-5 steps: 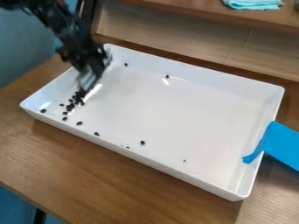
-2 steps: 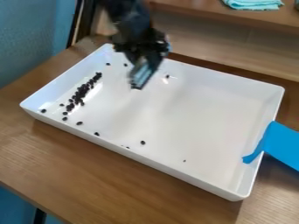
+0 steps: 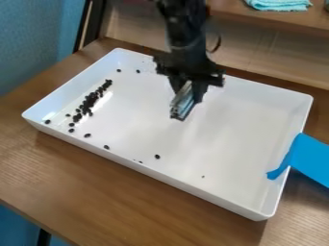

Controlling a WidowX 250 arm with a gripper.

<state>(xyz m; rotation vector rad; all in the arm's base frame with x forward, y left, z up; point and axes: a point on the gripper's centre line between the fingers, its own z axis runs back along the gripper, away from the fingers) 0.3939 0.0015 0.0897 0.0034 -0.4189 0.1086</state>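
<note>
Hanging over the upper middle of the tray (image 3: 160,175), the pincer (image 3: 181,114) looks closed on a pale, bluish tool (image 3: 183,102), which slants down between its fingers; what the tool is, I cannot tell. It is well apart from the beans (image 3: 86,105).

Judging by how they lie, the gathering is mostly done: the bulk of the beans make a dark band inside the tray, running along its left side. Left over are the strays — two near the upper left corner, one by the left corner, three around the band's lower end, and three strung out along the near side. That makes nine clear strays, plus two small specks, one at the near side and one farther right. The band is too crowded to count.

Of the rest, there is one tray on one desk (image 3: 96,192), one pincer and one tool in it. One blue strip (image 3: 311,158) laps over the tray's right rim — and one turquoise cloth (image 3: 281,5) lies on the shelf (image 3: 226,8) behind.
</note>
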